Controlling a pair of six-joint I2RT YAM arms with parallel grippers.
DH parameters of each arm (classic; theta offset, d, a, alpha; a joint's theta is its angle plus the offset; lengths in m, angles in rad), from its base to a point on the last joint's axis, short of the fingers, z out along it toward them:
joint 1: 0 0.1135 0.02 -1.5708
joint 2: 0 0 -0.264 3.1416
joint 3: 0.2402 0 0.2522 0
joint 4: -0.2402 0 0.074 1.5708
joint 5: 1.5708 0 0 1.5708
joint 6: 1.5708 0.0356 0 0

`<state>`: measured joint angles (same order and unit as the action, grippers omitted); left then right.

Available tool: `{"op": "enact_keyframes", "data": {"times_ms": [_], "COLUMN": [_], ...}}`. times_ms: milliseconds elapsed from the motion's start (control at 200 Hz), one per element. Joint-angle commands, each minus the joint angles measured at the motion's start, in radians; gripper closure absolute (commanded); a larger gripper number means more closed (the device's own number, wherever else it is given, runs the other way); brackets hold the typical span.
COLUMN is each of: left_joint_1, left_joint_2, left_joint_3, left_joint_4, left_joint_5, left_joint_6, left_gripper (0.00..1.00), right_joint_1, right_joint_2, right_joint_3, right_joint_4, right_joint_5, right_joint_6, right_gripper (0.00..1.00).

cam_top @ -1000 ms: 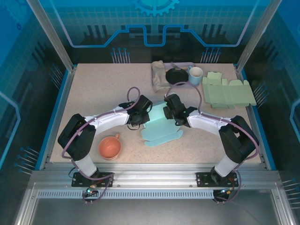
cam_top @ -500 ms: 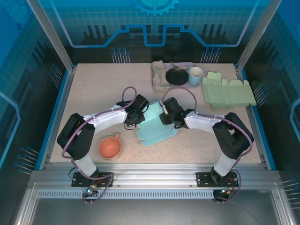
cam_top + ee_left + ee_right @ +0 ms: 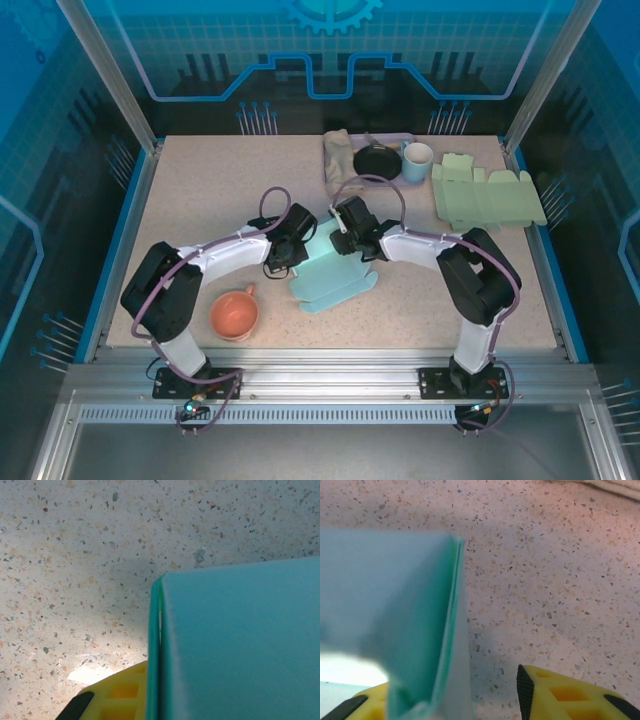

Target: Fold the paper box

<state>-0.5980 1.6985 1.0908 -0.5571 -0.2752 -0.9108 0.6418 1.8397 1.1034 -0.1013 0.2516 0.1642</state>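
Left gripper (image 3: 292, 255) stays clenched on the box (image 3: 330, 278) mid-desk (image 3: 200, 190). Right gripper (image 3: 347, 238), jaws apart w/ a box panel between them, has slid in closer vs a sec ago. Box looks tighter now, sides coming up imo.

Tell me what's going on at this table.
Two arms are folding a teal box mid-table. The left end effector is shut on its left edge; the right end effector straddles a raised panel with jaws open. The box is only partly formed, with its near flaps lying flat.
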Motion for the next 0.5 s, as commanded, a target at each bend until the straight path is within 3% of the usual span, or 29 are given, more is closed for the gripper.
{"op": "enact_keyframes", "data": {"times_ms": [0, 185, 230, 335, 495], "left_joint_1": [0.011, 0.025, 0.027, 0.027, 0.027], "left_joint_2": [-0.044, -0.04, -0.038, -0.034, -0.023], "left_joint_3": [-0.014, -0.02, -0.022, -0.029, -0.023], "left_joint_4": [-0.017, -0.023, -0.024, -0.024, -0.032], "left_joint_5": [-0.007, -0.019, -0.024, -0.032, -0.05], "left_joint_6": [-0.001, 0.0, -0.002, -0.005, 0.002], "left_gripper": [1.0, 1.0, 1.0, 1.0, 1.0], "right_joint_1": [0.011, 0.01, 0.01, 0.01, 0.012], "right_joint_2": [0.021, 0.019, 0.017, 0.021, 0.021], "right_joint_3": [0.02, 0.013, 0.015, 0.037, 0.048], "right_joint_4": [-0.032, -0.088, -0.112, -0.21, -0.303], "right_joint_5": [0.029, 0.146, 0.207, 0.38, 0.519], "right_joint_6": [-0.022, -0.035, -0.023, 0.063, 0.172], "right_gripper": [0.6, 0.62, 0.65, 0.84, 0.86]}}
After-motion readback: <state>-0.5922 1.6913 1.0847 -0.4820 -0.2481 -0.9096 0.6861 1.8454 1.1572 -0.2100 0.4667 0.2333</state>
